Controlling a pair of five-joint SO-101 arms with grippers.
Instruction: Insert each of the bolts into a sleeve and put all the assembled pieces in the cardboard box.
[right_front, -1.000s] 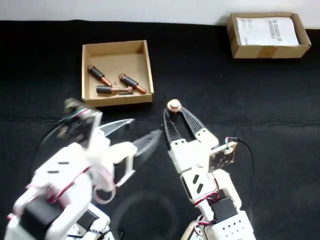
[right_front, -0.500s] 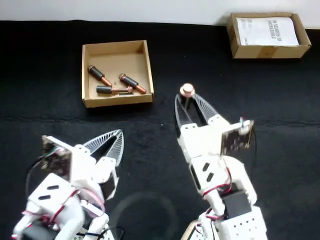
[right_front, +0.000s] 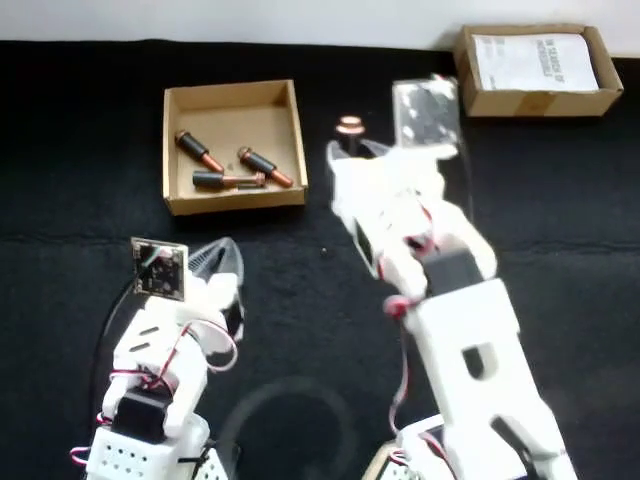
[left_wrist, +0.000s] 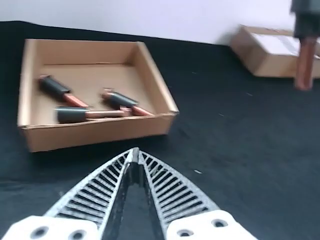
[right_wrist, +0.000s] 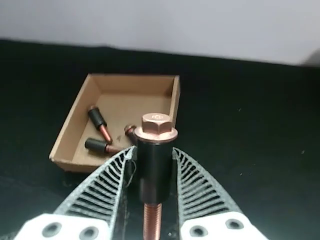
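Nearest, the left jaws are closed with nothing between them, pointing over the black surface (right_front: 300, 300) toward the cardboard box (right_front: 170, 150). Farther, the right jaws grip a black sleeve (right_wrist: 150, 170) with a copper bolt (right_wrist: 158, 127) through it, held upright above the surface beside that box. Inside the box lie three assembled pieces (right_front: 230, 180). At the far edge stands a second box (right_front: 530, 102) with a paper inside.
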